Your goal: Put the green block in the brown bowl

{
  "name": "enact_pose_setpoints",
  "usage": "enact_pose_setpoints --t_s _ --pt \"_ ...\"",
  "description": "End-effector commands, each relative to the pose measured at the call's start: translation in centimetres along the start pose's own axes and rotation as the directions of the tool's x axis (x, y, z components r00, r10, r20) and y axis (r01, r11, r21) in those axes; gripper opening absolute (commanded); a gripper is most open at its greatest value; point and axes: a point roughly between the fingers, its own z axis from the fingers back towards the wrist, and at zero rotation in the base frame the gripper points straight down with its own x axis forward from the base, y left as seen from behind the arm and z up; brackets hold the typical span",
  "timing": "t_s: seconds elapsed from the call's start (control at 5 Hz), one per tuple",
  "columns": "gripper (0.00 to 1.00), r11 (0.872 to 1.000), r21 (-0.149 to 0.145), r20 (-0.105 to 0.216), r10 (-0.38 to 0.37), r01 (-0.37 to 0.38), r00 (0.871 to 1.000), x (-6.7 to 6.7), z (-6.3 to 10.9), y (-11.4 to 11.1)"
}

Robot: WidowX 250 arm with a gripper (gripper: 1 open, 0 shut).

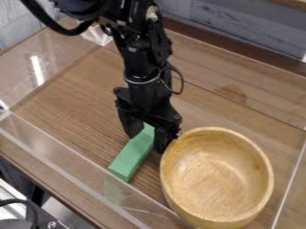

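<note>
Wide open, the black hand (150, 132) is poised over the far end of the green block (132, 154), its fingers spread above and around that end; whether they touch it, I cannot tell. The block lies flat on the wooden worktop (66, 103), outside the brown bowl (216, 177) and just beside it, its near end sticking out in plain view. The bowl sits upright, its pale inside showing. Farther out, a dark cable (46, 20) loops beside the arm (141, 49), and grey boards (239, 34) stand behind the worktop.

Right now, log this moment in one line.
gripper: open, at block | green block: on table, beside bowl | brown bowl: block not inside
</note>
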Motion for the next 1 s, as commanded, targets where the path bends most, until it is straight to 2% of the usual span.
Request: enact_pose_setpoints --t_s 0.0,0.6,0.8 --pt "1.00 1.000 0.003 0.041 -0.004 0.004 0.999 0.9 0.7 0.3" --pt "1.00 1.000 0.000 0.037 -0.002 0.002 0.999 0.7 -1.2 0.9" --pt "0.00 1.000 -0.001 0.034 0.003 -0.003 0.999 0.7 -1.7 1.1"
